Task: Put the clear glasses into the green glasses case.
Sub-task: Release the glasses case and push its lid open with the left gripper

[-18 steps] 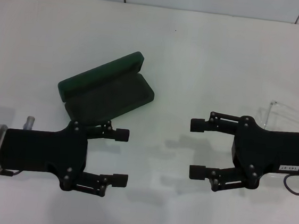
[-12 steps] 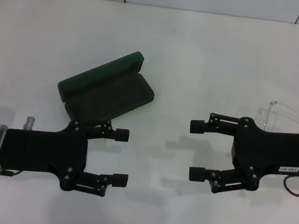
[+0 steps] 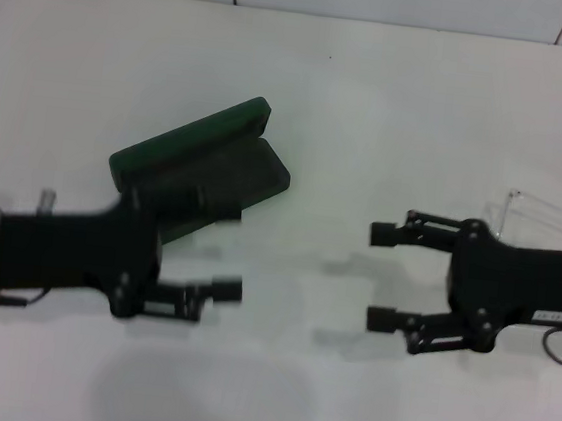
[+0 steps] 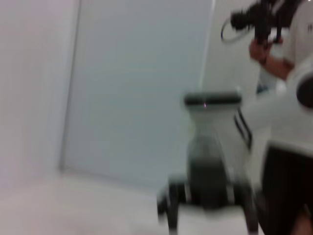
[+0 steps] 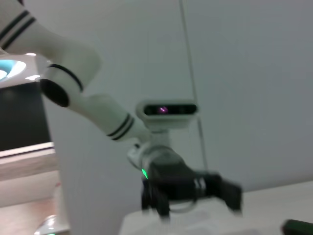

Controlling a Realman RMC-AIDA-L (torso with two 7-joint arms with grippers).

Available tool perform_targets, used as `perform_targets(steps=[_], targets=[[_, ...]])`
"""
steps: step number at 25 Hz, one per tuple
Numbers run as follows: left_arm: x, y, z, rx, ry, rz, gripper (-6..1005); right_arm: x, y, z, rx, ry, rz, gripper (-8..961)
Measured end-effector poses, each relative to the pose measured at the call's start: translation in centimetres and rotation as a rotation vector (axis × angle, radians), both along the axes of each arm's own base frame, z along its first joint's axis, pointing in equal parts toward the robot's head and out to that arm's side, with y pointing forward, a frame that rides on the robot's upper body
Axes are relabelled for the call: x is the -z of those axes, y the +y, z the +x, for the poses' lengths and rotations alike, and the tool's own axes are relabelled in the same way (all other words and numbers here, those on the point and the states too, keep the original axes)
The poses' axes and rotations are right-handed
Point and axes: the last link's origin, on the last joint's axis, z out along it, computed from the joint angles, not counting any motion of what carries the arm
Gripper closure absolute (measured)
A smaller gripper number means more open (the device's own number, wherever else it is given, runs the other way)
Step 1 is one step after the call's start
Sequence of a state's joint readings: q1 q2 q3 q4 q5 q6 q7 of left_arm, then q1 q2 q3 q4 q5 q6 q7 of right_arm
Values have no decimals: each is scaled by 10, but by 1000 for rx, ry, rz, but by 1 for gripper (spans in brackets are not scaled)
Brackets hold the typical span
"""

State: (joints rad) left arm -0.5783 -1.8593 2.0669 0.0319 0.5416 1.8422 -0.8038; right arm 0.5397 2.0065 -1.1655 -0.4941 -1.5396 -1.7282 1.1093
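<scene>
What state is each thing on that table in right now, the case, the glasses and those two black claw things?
green glasses case: open, empty, lying flat.
clear glasses: on table, outside case, partly hidden behind right arm.
left tool: open, holding nothing, at case's near edge.
right tool: open, holding nothing.

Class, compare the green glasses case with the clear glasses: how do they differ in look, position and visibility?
The green glasses case is dark and opaque; the clear glasses are nearly colourless. The case lies open by the left gripper; the glasses lie partly hidden behind the right gripper. Both rest on the white table.
</scene>
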Motion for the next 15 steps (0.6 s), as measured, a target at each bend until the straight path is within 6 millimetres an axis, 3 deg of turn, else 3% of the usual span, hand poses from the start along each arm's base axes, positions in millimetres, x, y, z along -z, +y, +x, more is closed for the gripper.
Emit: perform_targets(steps=[2, 7, 11, 15], targets=[[-9, 4, 6, -17, -71, 36, 154, -9, 3, 7, 19, -9, 36, 83], [-46, 42, 19, -122, -139, 24, 162, -49, 13, 35, 114, -38, 162, 86], [-59, 86, 39, -197, -26, -52, 168, -82, 10, 59, 189, -40, 280, 92], [-55, 122, 55, -235, 186, -94, 174, -106, -2, 75, 224, -53, 397, 98]])
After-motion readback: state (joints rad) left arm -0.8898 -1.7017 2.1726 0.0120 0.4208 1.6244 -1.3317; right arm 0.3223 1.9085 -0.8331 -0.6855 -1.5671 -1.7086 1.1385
